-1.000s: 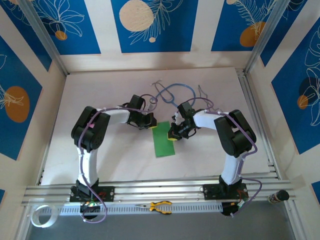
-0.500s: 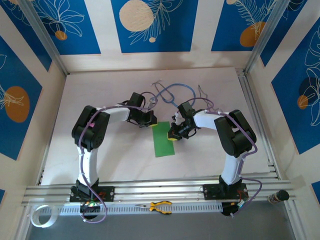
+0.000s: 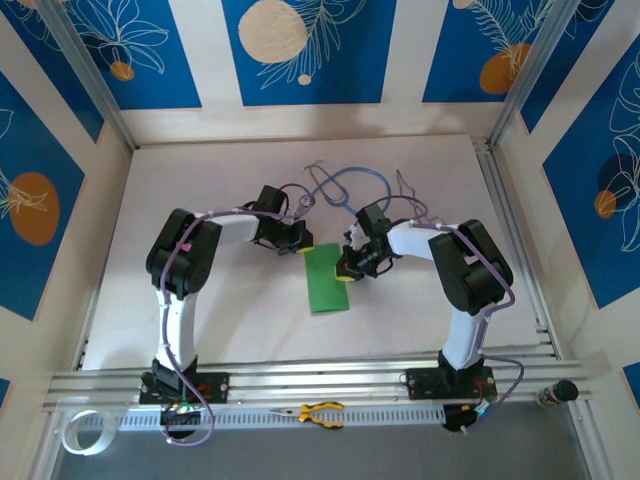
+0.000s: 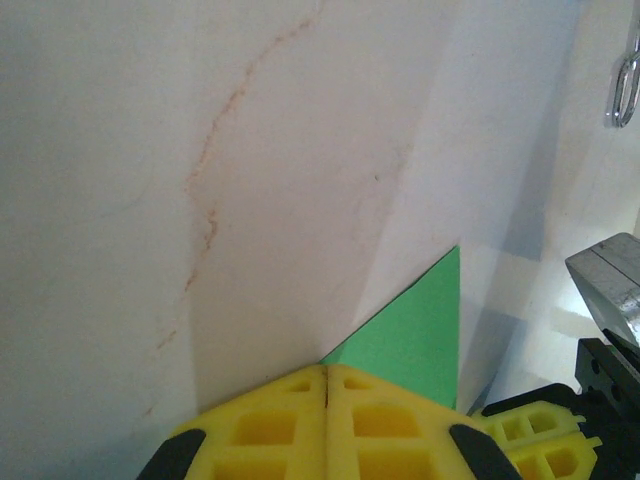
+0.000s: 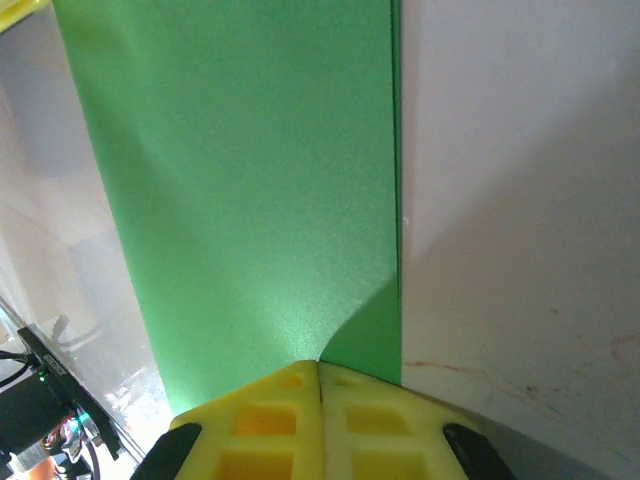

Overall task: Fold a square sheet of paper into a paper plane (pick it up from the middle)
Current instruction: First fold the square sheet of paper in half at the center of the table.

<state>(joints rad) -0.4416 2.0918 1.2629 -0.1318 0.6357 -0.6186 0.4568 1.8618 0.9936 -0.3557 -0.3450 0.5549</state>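
**A:** Square sheet of paper (image 3: 329, 285): where is it, and how does it lie?

**B:** Mid-desk (image 3: 200, 180), flat between the two arms, as a folded green strip. Its long axis runs near to far, the far end leaning slightly left. Both ends are blunt.

**A:** Jaws?

**B:** Left gripper (image 4: 325, 372): jaws together at a far corner. Right gripper (image 5: 320, 366): jaws together at the strip's right edge, where it lifts slightly.

**A:** Pinching it?

**B:** Cannot tell. The contact is hidden under the jaws.

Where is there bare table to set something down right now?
Free: the wide white table between the left arm and the green paper, and the strip between the green paper and the near rail. Crowded: centre, left gripper and right gripper at the paper, stethoscope behind.
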